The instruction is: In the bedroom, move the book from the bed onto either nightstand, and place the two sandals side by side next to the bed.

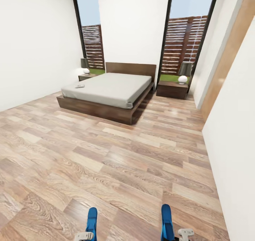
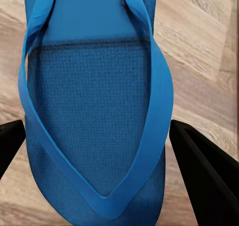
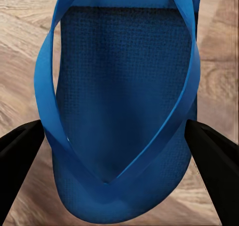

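Note:
Far across the bedroom stands the bed (image 1: 109, 89) with its pale-grey mattress. The book (image 1: 79, 86) lies flat near the mattress's left edge. One nightstand (image 1: 86, 77) sits at the bed's left by the headboard and a second nightstand (image 1: 172, 89) at its right. At the picture's lower edge my left gripper (image 1: 85, 235) holds one blue sandal (image 1: 92, 219) and my right gripper (image 1: 179, 234) holds the other sandal (image 1: 166, 221), both above the floor. Black fingers (image 2: 199, 171) flank the left sandal (image 2: 94, 111), and fingers (image 3: 209, 156) flank the right sandal (image 3: 124, 111).
A lamp (image 1: 85, 66) stands on the left nightstand and another lamp (image 1: 184, 73) on the right one. A white wall (image 1: 230, 145) runs close along my right, with a brown door (image 1: 230, 53) beyond it. Wood-plank floor (image 1: 106, 156) stretches between me and the bed.

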You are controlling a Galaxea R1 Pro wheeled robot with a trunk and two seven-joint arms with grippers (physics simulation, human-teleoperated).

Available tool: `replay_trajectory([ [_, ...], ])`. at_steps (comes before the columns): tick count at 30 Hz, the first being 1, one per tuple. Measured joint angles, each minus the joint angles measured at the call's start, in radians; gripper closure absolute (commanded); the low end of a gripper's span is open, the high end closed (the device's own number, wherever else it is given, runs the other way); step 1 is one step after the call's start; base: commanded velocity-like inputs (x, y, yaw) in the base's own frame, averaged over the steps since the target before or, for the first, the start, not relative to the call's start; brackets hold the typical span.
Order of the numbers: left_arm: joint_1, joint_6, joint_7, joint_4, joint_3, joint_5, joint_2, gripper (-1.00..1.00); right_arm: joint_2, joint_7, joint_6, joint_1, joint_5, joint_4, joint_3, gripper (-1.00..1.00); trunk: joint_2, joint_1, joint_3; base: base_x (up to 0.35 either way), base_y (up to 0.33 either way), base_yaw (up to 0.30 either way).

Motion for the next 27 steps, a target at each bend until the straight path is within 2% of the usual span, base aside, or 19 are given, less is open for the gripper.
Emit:
replay_trajectory([
  [17, 0.0, 0.0, 0.0, 0.0, -0.001, -0.001, -0.001, 1.0, 0.001, 0.0, 0.0, 0.0, 0.0, 0.0, 0.0, 1.0, 0.0, 0.0, -0.008, 0.0, 0.0, -0.269],
  [27, 0.0, 0.0, 0.0, 0.0, -0.001, -0.001, 0.0, 1.0, 0.001, 0.0, 0.0, 0.0, 0.0, 0.001, 0.001, 1.0, 0.0, 0.0, -0.011, 0.0, 0.0, -0.16],
])
